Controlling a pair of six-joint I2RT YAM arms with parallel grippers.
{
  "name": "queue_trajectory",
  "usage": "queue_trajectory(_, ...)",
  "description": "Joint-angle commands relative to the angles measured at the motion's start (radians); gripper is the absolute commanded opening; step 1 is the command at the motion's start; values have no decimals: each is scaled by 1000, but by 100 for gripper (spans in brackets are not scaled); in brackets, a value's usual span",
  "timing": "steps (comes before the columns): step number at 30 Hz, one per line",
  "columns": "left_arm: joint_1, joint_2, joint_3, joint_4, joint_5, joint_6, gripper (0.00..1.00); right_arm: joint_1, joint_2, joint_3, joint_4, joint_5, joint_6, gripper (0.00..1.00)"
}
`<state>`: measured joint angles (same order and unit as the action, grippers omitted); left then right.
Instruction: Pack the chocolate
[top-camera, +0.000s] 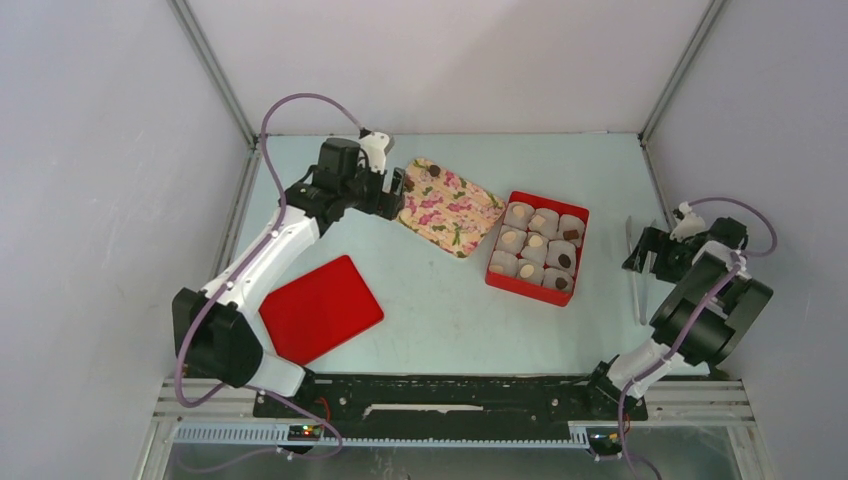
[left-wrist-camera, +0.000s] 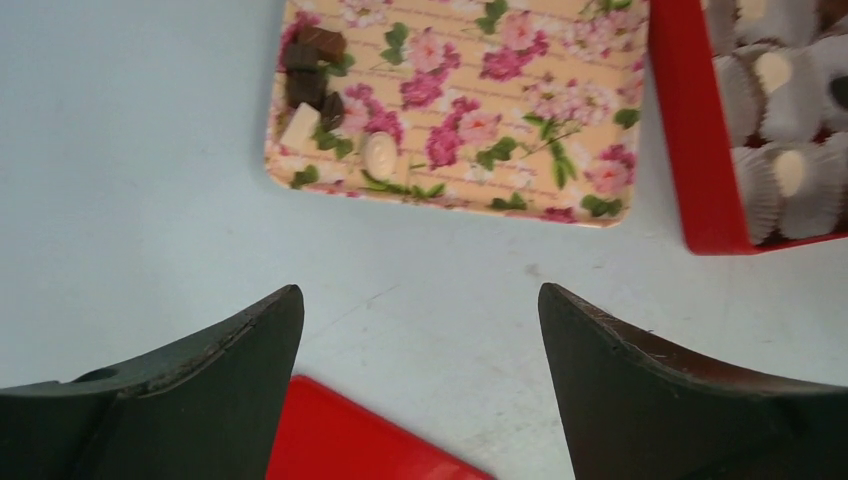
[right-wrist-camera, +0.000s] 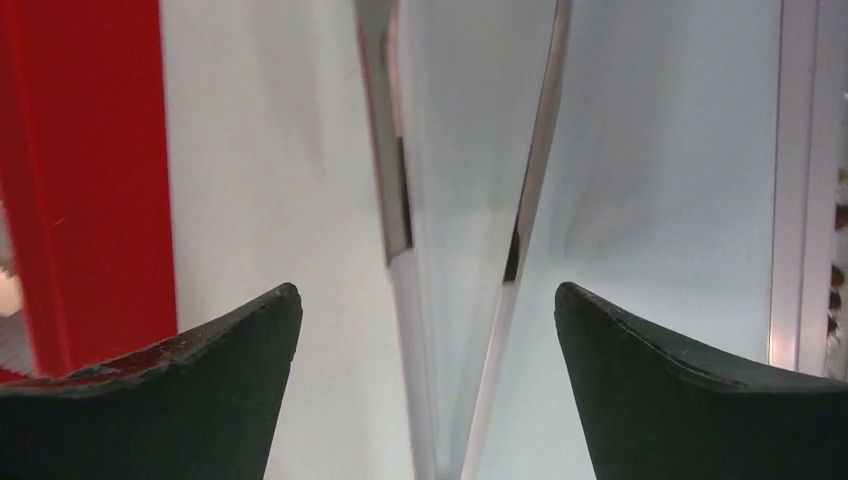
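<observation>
Seeing closest in the black base rail (top-camera: 450, 400) carrying both arms at the near edge of the pale blue table (top-camera: 440, 300). Finding just beyond the left arm's base a red lid (top-camera: 320, 307) lying flat, well apart from its box. Catching, farther on at the table's right side, the right gripper (right-wrist-camera: 425, 290) hovering over metal tweezers (right-wrist-camera: 388, 150) lying on the surface, jaws spread wide to either side of the two blades and clasping nothing. Noting left of that the red box (left-wrist-camera: 690, 130) holding nine crinkled white paper cups (left-wrist-camera: 760, 190) in three rows, several showing a cream or dark piece inside. Spotting just beside the box a floral tray (left-wrist-camera: 560, 60) sitting askew. Picking out the loose chocolate (left-wrist-camera: 305, 85) bunched at the tray's far left corner: a few dark brown lumps touching one another, with two pale cream pieces just beside them. Ending at the left gripper (left-wrist-camera: 420, 290) hanging over bare table near that same corner, jaws standing wide apart and empty, a corner of the lid showing beneath in the wrist view.
</observation>
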<state>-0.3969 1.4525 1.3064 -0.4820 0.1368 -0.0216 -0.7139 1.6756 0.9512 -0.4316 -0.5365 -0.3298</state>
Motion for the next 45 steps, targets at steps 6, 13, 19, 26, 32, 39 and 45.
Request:
queue_trajectory(6, 14, -140, -51, -180, -212, 338, 96, 69, -487, 0, -150, -83, -34, 100)
queue_trajectory(13, 57, -259, -272, -274, -308, 555, 95, 278, -715, 0, -142, -105, 96, 100)
queue_trajectory(19, 45, -283, -387, -437, -123, 719, 74, 270, -507, 47, -224, -389, 123, 97)
queue_trajectory(26, -95, -252, -629, -302, -169, 805, 71, 346, -635, -1, -153, -297, 113, 88)
queue_trajectory(32, -142, -228, -669, -297, -54, 786, 69, 375, -630, -11, -157, -252, 91, 89)
queue_trajectory(39, -197, -208, -697, -271, -46, 727, 68, 389, -605, -11, -154, -247, 84, 89)
queue_trajectory(45, -203, -232, -661, -342, -11, 716, 67, 398, -598, -11, -161, -245, 70, 89)
